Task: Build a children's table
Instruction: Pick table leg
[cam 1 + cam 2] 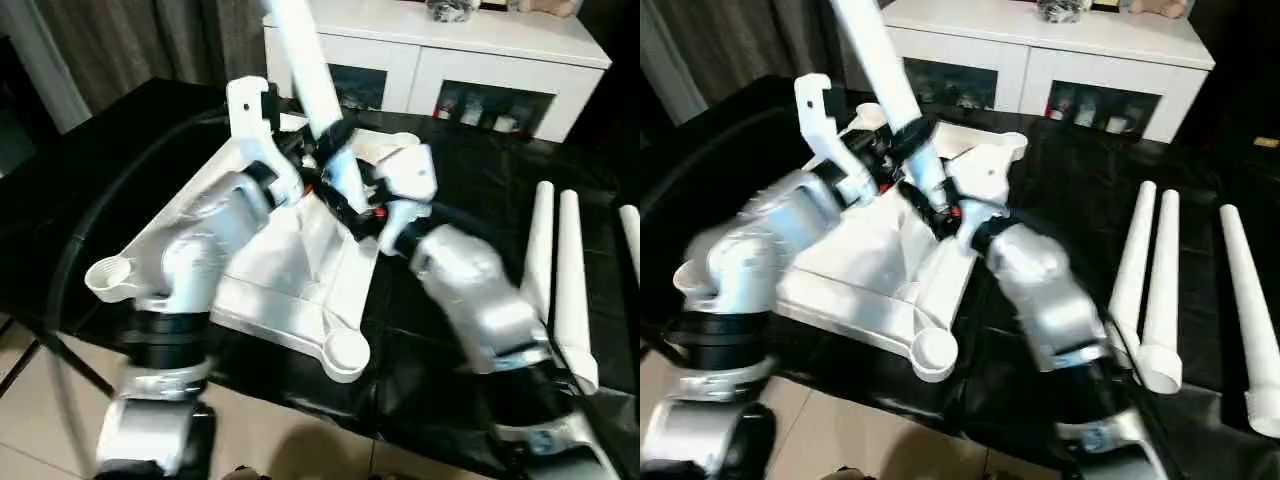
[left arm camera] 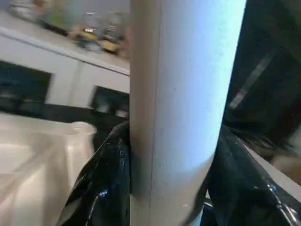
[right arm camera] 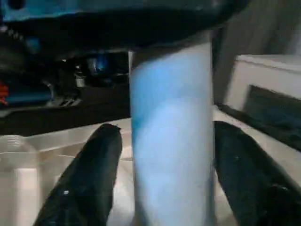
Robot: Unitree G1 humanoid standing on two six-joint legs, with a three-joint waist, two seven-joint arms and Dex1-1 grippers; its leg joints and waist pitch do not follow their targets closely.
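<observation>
The white tabletop lies upside down on the black cloth, with its ribs facing up and round sockets at its corners. One white leg is held in the air above the tabletop, tilted a little. Both my arms reach in to it.

My left pincer has its black fingers pressed on both sides of the leg, so it has hold of it. My right pincer is lower on the same leg. Its two fingers stand a bit apart from the leg, with a gap on each side, so I think it is loose and not squeezing.

Three more legs lie side by side on the cloth, off to my right, well apart from the tabletop. A white cabinet stands behind it all.

I think I am on the first leg, carrying it towards a socket. Its end is not in yet. Next I should turn the leg upright over a socket and push it down hard, then go and fetch another one
</observation>
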